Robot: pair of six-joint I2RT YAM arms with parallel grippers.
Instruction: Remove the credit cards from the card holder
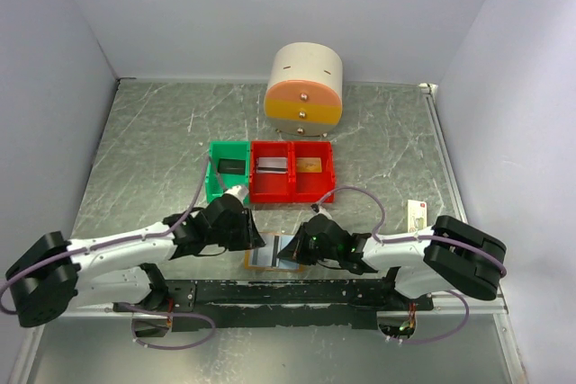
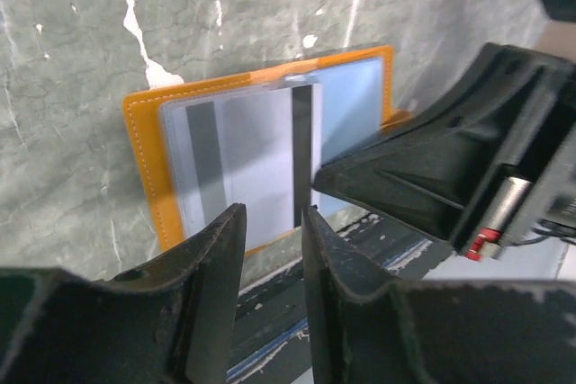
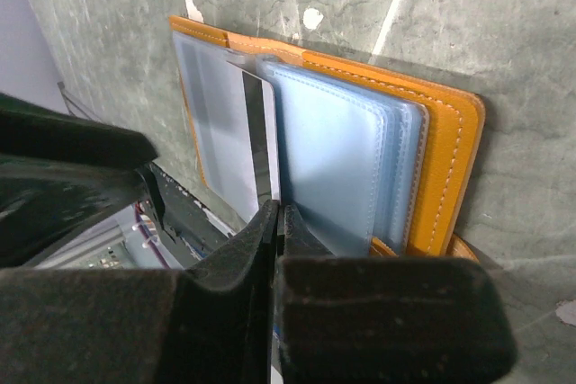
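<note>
Grey veined table (image 1: pixel 144 150), near edge — card holder (image 1: pixel 273 255) lies open between both grippers.
Right gripper (image 3: pixel 277 213) is closed, tips at the pale pockets; it should pin the holder flat. Left gripper (image 2: pixel 273 215) stands narrowly parted and empty, just short of the dark-striped card (image 2: pixel 302 146) — best to straddle that card's edge squarely before closing.

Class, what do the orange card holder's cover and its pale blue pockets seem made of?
Orange card holder cover: likely leather or imitation, matte, pale stitching along its edge. Pale blue pockets: probably soft translucent plastic; a striped grey card shows through.
</note>
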